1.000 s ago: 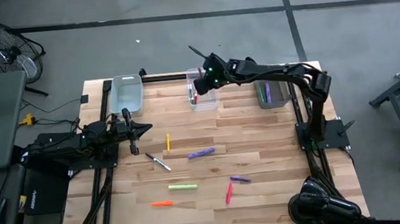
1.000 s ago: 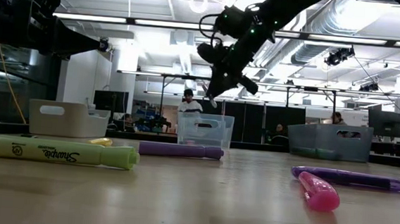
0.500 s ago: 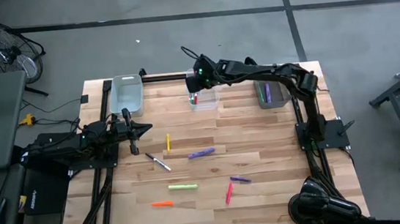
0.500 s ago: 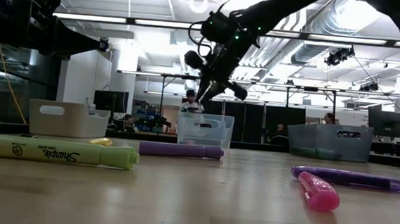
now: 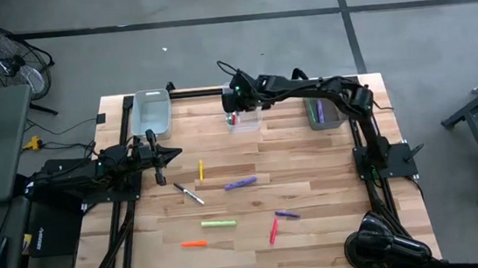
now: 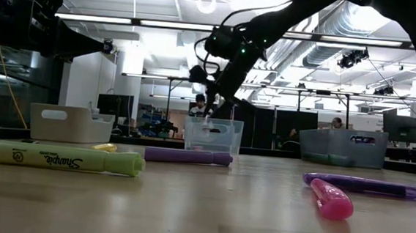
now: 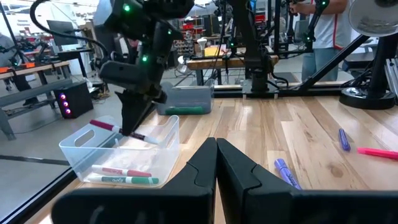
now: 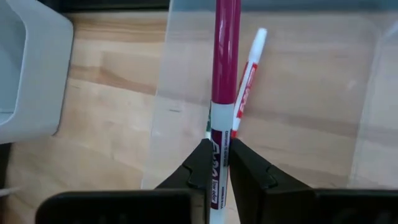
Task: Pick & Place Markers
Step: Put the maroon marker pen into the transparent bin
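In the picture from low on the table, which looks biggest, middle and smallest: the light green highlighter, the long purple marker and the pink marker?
1. Light green highlighter, longest and thickest.
2. Long purple marker.
3. Pink marker, though it points toward the camera, so its real length is unsure.

Nearer things look bigger here.

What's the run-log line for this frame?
right end effector: grips magenta-capped white marker over clear middle bin | left end effector: shut, idle

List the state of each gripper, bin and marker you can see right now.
Right gripper: shut on the magenta-capped white marker, over the clear plastic middle bin.
Left gripper: shut, empty, waiting at the table's left.
Middle bin: holds a red marker and a green marker.
Left clear bin: contents unclear.
Right clear bin: holds markers.
Lime highlighter: lying loose on the wooden table.
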Tool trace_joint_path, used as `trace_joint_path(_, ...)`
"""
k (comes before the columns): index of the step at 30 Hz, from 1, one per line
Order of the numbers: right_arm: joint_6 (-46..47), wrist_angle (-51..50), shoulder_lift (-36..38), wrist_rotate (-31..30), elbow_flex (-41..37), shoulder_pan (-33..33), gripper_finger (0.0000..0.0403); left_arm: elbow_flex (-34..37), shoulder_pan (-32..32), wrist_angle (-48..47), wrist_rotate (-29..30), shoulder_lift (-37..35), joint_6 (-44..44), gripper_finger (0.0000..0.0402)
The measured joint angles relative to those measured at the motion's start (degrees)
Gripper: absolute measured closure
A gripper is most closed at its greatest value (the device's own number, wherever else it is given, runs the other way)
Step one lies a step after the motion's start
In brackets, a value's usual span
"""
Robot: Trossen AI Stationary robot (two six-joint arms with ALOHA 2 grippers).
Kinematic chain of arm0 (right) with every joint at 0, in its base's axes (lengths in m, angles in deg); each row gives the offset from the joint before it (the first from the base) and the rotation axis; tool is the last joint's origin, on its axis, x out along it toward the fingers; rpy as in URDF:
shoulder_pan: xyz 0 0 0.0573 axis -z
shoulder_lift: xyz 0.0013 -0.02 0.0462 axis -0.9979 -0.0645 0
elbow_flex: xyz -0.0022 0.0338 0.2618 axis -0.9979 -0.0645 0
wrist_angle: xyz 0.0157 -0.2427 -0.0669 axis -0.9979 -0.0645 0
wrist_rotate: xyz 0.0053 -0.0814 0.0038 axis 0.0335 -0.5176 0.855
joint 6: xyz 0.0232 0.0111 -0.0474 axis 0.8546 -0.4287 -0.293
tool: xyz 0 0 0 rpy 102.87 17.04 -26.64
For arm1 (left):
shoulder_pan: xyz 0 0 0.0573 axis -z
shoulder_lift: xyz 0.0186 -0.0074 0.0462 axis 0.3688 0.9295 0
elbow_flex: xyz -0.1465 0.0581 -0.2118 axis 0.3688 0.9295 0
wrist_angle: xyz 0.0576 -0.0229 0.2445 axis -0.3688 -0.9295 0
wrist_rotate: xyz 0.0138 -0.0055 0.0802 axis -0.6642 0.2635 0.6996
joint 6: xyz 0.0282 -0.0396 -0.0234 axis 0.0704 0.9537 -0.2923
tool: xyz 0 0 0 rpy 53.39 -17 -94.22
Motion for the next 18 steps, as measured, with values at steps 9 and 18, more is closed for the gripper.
trace_joint_path(9,2.35,-0.51,-1.16,1.02,0.00,0.29,0.0370,0.02,-0.01,-0.01,-0.03,0.00,0.00,0.0400)
trace_joint_path(18,2.33,-4.62,-1.38,1.28,0.00,1.05,0.0361,0.00,0.01,-0.01,0.00,0.00,0.00,0.0400)
